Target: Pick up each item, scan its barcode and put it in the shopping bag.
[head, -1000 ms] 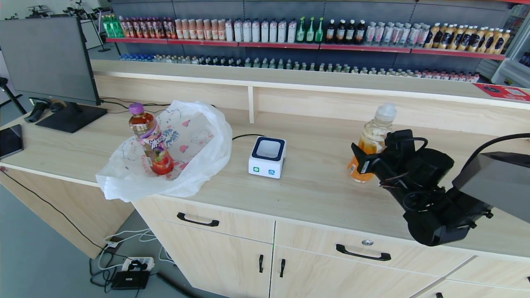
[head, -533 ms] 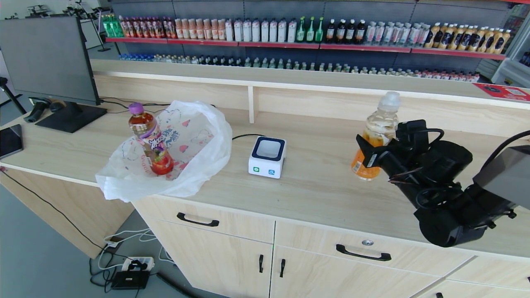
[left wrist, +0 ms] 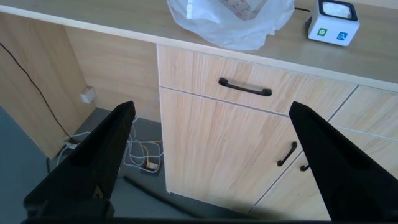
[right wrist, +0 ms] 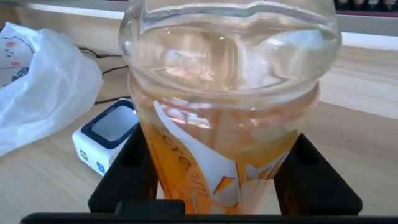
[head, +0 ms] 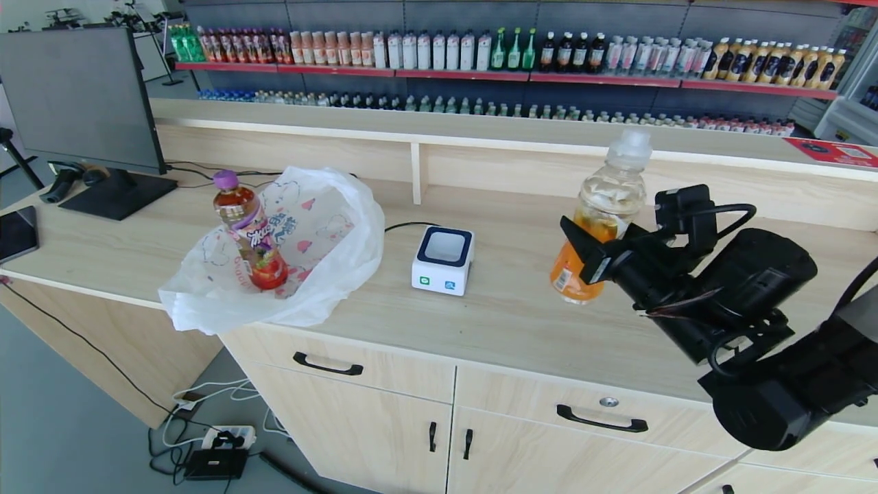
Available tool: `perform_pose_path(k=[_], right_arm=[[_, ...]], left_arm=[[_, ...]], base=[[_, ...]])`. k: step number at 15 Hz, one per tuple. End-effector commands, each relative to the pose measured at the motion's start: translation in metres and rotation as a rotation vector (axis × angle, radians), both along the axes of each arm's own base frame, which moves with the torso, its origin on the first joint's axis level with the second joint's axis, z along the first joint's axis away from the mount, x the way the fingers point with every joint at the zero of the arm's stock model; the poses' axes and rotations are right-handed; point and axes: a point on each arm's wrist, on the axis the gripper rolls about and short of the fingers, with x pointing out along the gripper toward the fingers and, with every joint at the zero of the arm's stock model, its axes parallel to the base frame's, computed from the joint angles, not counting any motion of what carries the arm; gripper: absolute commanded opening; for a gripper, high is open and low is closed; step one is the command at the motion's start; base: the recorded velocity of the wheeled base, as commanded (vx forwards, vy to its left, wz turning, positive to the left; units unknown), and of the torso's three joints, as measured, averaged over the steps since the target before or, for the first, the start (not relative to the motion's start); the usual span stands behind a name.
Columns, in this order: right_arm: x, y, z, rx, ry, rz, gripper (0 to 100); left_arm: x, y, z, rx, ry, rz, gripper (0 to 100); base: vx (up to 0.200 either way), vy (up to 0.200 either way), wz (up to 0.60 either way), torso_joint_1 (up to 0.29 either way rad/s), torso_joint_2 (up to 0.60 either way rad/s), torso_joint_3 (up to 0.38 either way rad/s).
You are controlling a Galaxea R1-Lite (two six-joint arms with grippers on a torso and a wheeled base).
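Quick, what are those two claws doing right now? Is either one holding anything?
Left gripper: open, holding nothing.
Right gripper: closed on the orange drink bottle.

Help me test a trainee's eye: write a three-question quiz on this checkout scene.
1. True or false: the right gripper is shut on the orange bottle.
2. What stands between the bag and the orange bottle? A a tray; B the scanner; C a box.
3. Fill in: the purple-capped bottle stands in the ____.
Key: 1 true; 2 B; 3 bag.
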Motion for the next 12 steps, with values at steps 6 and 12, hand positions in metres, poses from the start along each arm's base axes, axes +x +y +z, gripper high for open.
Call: perform_pose_path(k=[6,12], right_arm=[[-0.054,0.062,0.016,0.035,-0.028,0.253,0],[-0.090,0.070,0.038,0.147,-0.030,0.383,0]], left_arm=[[0.000,0.000,0.000,0.004,0.001,0.000,100],[0.000,0.000,0.000,0.004,0.001,0.000,100]], base=[[0.000,0.000,0.00,0.000,0.00,0.000],[0.000,0.000,0.00,0.000,0.00,0.000]])
